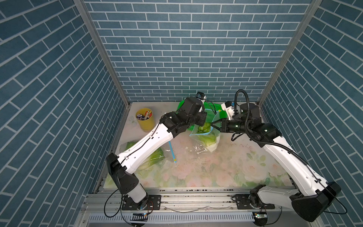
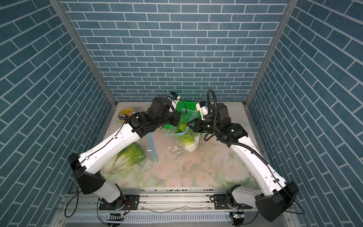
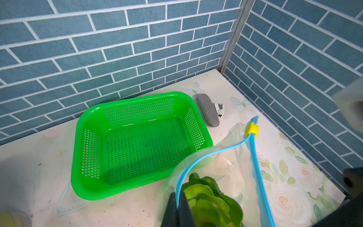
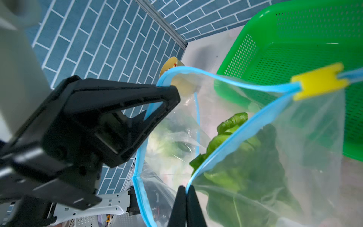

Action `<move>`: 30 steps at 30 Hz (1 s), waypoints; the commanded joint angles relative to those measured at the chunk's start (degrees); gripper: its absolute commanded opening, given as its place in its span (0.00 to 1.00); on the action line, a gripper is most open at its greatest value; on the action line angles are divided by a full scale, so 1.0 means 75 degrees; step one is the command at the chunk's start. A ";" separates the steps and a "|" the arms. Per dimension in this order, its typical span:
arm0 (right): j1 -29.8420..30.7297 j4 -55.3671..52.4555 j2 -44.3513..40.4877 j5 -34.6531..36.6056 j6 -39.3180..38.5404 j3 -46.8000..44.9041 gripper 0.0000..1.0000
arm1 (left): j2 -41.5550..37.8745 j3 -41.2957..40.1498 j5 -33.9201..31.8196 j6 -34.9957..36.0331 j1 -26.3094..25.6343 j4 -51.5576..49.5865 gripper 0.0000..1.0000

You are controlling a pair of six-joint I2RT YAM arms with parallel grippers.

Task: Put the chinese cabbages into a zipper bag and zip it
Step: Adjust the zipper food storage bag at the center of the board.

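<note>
While the cabbage (image 1: 205, 128) is sitting upright inside the zipper bag (image 3: 233, 157), I am seeing its crinkly green leaves reaching toward the open mouth. Its thick white base is resting at the bottom, blurred a little by the clear plastic. The bag is standing toward the back of the table (image 1: 225, 167), just in front of the green basket (image 3: 137, 97). Its blue rim (image 3: 216, 151) is gaping wide, with the yellow slider (image 3: 251, 128) sitting at one end of the zip. The left gripper (image 3: 178, 196) is pinching one side of that rim, jaws closed tight on it. The right gripper (image 4: 185, 191) is doing the same on the opposite side, so the two are holding the mouth apart. More cabbages (image 2: 125, 157) are lying on their sides in a second clear bag (image 2: 152, 146) beneath the left arm, pale at the base and light green at the tips. A yellow cup (image 1: 145, 119) of pens is standing at the back left.
</note>
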 commanded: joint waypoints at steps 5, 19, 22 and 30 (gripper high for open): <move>0.0934 0.1364 0.0262 0.0992 0.0431 0.0321 0.00 | -0.0011 0.0418 0.1007 0.0828 0.0751 -0.0482 0.00; 0.1070 0.1163 0.0302 0.1468 -0.0779 0.0385 0.24 | -0.0135 -0.0182 0.1756 0.1739 0.0906 -0.0267 0.00; 0.1071 0.0682 0.0129 0.1554 -0.1301 0.0605 0.36 | -0.0171 -0.0321 0.1752 0.1742 0.0924 -0.0194 0.00; 0.0845 -0.0567 -0.0381 0.3145 -0.2150 0.0992 0.43 | -0.0238 -0.0500 0.1859 0.1791 0.0959 -0.0120 0.00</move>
